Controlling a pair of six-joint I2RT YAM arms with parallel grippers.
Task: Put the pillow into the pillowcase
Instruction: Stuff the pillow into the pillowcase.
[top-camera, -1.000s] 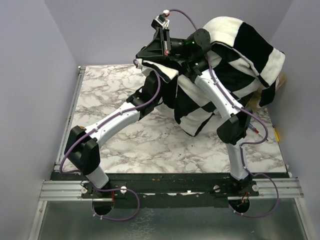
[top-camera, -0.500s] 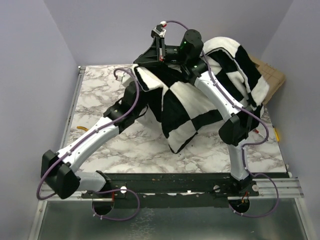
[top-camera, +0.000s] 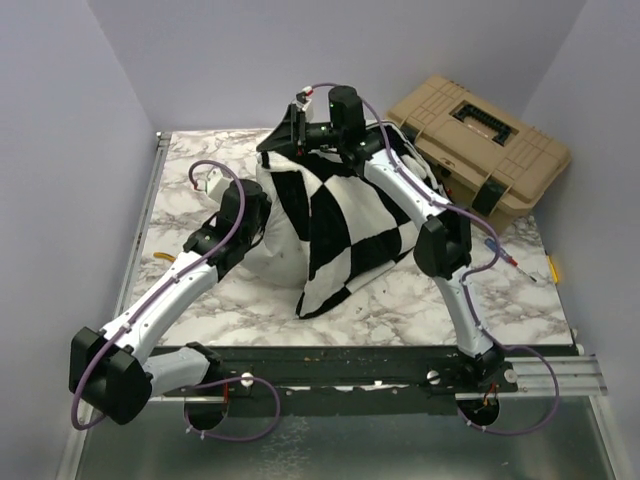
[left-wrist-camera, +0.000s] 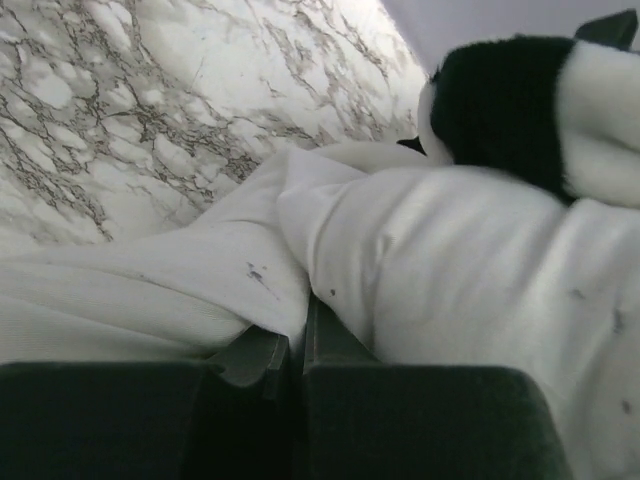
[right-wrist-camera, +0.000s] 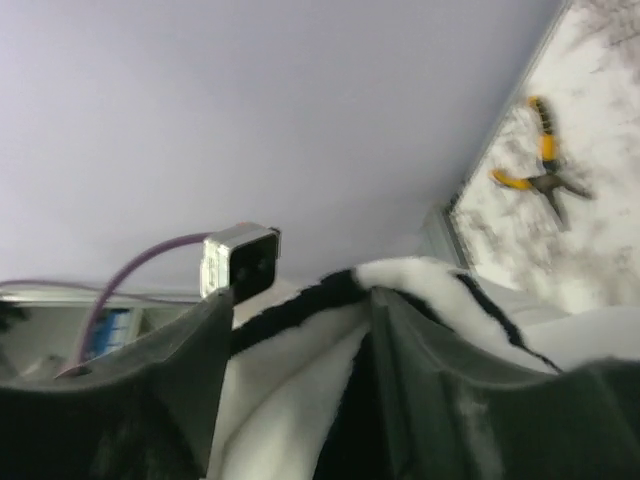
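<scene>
The checkerboard pillowcase (top-camera: 350, 215) lies draped over the white pillow (top-camera: 278, 265) in the middle of the table. The pillow's bare end sticks out at the left. My left gripper (top-camera: 262, 222) presses into that end. In the left wrist view my left gripper (left-wrist-camera: 295, 345) is shut on a fold of the pillow (left-wrist-camera: 450, 260), with the pillowcase (left-wrist-camera: 500, 100) beyond. My right gripper (top-camera: 275, 140) is at the far top edge of the pillowcase. In the right wrist view my right gripper (right-wrist-camera: 300, 320) stands open, the pillowcase hem (right-wrist-camera: 300, 395) lying loose between its fingers (right-wrist-camera: 450, 400).
A tan toolbox (top-camera: 480, 150) stands at the back right of the marble table (top-camera: 200, 180). Yellow-handled pliers (right-wrist-camera: 540, 165) lie near the table's left edge. Purple walls close in on three sides.
Both arms have come down and the pillowcase-covered pillow has dropped onto the table, uncovering the toolbox. My right gripper has opened. The left arm has swung left and lower.
</scene>
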